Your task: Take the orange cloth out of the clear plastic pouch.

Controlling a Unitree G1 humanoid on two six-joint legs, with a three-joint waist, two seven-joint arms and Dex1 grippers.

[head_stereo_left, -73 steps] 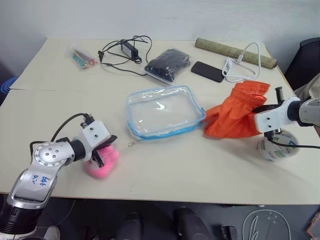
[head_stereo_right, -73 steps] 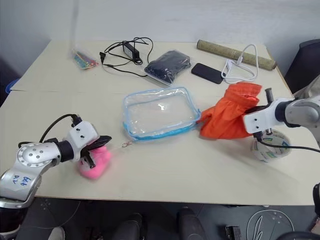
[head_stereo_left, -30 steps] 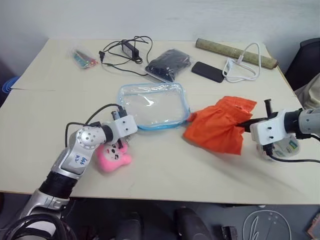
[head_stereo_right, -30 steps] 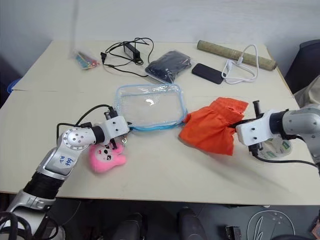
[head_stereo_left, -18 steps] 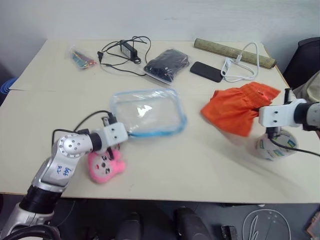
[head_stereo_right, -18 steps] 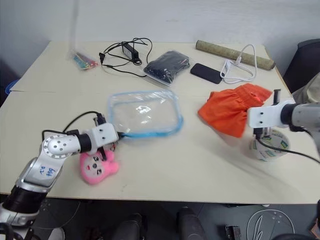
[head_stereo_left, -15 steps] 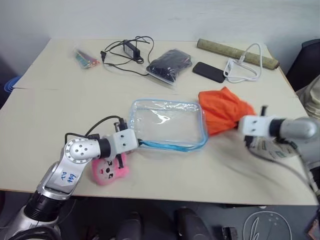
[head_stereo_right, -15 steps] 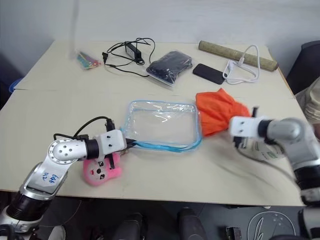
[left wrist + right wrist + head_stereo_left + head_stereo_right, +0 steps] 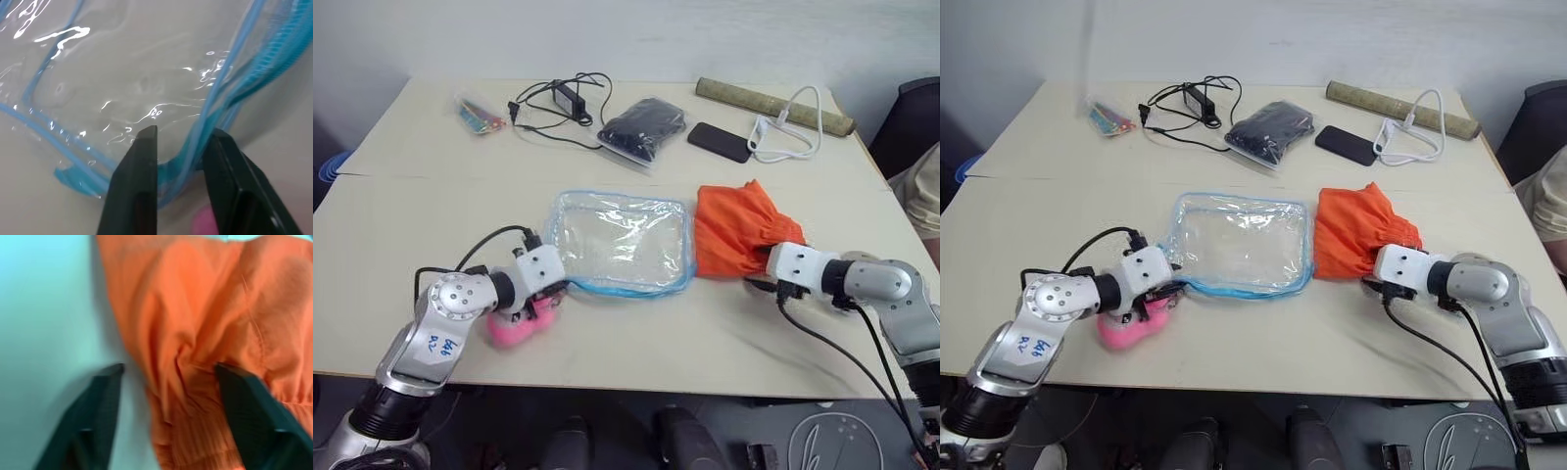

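Cloth (image 9: 736, 231) out, on worktop (image 9: 636, 323) beside empty pouch (image 9: 620, 240). My right hand (image 9: 168, 396) apart, straddling cloth; left hand (image 9: 178, 147) apart astride pouch edge. Next: withdraw both.

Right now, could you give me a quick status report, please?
Both grippers open: left gripper at clear pouch edge, right gripper straddling orange cloth. Cloth out, beside pouch. Nothing obstructing.
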